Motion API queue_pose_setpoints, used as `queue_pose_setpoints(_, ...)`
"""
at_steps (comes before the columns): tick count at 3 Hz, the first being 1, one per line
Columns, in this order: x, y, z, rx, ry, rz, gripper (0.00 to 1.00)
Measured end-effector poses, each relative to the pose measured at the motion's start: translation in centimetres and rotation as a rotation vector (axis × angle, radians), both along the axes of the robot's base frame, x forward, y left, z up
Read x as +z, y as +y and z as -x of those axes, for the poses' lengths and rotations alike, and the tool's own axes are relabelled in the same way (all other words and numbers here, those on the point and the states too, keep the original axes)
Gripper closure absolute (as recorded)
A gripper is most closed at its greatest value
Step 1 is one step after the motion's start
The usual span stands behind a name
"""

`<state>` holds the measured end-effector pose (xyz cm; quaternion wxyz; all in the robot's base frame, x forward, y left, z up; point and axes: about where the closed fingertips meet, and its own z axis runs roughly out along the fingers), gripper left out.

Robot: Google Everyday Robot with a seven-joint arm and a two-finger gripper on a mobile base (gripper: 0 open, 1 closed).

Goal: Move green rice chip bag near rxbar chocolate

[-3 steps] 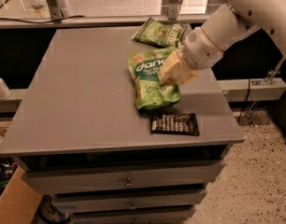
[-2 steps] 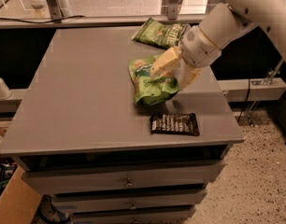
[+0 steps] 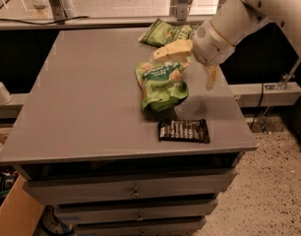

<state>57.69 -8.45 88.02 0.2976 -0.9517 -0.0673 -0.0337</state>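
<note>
The green rice chip bag (image 3: pixel 162 85) lies on the grey table (image 3: pixel 86 107), its lower end just behind the rxbar chocolate (image 3: pixel 184 131), a dark bar with white lettering near the front right edge. My gripper (image 3: pixel 191 65) is open just above and to the right of the bag's top. One pale finger (image 3: pixel 171 51) stretches over the bag's top edge. The other finger (image 3: pixel 211 77) hangs to the bag's right. Nothing is held between them.
A duller olive-green bag (image 3: pixel 166 32) lies at the table's back edge, behind my gripper. The table has drawers (image 3: pixel 135 191) below its front. A white object (image 3: pixel 0 92) sits to the left, and a cardboard box (image 3: pixel 13 213) is on the floor at lower left.
The fingers were partly open at the green bag; they have opened wider and drawn up and to the right. The bag has settled on the table, slightly farther from the bar.
</note>
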Motion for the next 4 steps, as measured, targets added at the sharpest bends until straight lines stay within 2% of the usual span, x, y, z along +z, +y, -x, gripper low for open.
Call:
queue_pose_setpoints(1,3.3,0.6,-1.6,-0.126,-0.050,-0.092,0.00)
queue_pose_setpoints(2,7.7,1.3,-5.9,-0.309,-0.130,-0.251,0.00)
queue_pose_setpoints(3,10.3,-1.2,-8.9,-0.517,-0.170,-0.378,0.00)
queue_pose_setpoints(4,11.4,-5.1,-11.2,-0.709,-0.223,-0.456,0.00)
